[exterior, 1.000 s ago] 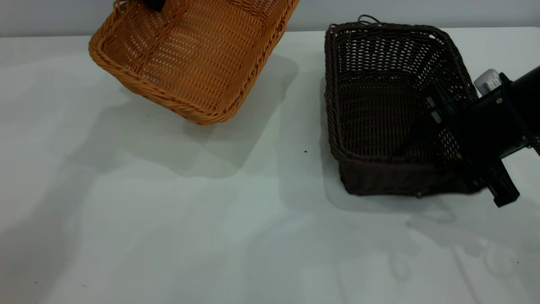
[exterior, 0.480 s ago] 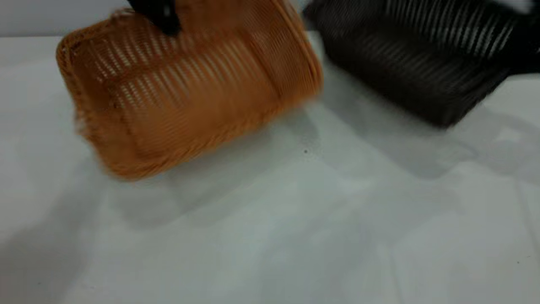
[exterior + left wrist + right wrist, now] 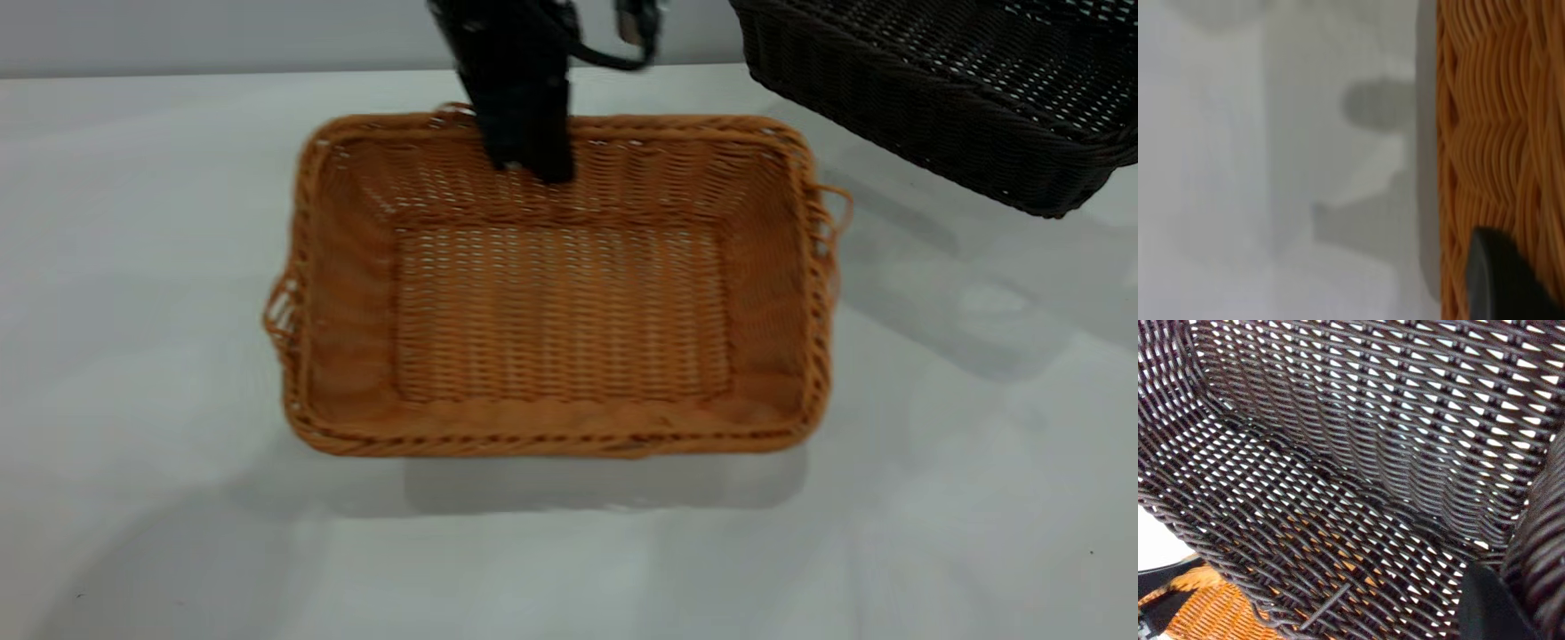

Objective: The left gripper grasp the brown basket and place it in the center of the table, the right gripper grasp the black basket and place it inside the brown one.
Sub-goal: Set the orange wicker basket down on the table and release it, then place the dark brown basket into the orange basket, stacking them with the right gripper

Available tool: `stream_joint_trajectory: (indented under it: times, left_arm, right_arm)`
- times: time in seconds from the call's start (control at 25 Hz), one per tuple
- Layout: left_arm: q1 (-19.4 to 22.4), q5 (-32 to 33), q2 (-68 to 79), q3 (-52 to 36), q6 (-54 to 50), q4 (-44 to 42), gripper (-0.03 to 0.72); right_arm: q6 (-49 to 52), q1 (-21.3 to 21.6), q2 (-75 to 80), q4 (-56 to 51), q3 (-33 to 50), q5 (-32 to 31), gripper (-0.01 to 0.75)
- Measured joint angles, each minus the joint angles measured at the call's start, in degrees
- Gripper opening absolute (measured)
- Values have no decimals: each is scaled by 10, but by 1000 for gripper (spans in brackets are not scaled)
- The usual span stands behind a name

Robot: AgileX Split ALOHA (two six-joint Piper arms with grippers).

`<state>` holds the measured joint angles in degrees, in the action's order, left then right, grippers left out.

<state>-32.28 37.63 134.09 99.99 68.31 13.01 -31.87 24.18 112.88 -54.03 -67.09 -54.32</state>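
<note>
A second ago the brown basket (image 3: 560, 293) hung tilted at the far left; now, with its near side tipped down, it is still held just above the table (image 3: 133, 267), close to its middle, long side facing the near edge. The left end effector (image 3: 524, 133) is still clamped on the basket's far rim, one finger inside the wall. So the first placement looks all but finished, with only the last lowering and the release left. To the right, the black basket (image 3: 960, 89), which stood on the table a second ago, now hangs tilted in the air at the far right, carried by the right end effector (image 3: 1491, 607), which grips its wall. It must next travel left and down into the brown one.
</note>
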Motion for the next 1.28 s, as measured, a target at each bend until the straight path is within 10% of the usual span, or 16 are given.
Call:
stream_joint_trajectory:
  times: [0.44,0.76,1.28]
  left_arm:
    - [-16,-28,-3,0,-25,-2,403]
    - [38,32,-110,0,-242,-5,437]
    - [167,65,-160,0,-334,1,437]
  right_arm:
    - [-18,0,-4,-1,0,-16,85]
    - [-19,-13,-29,4,0,-37,85]
    - [45,-303,-30,75,-1,-34,85]
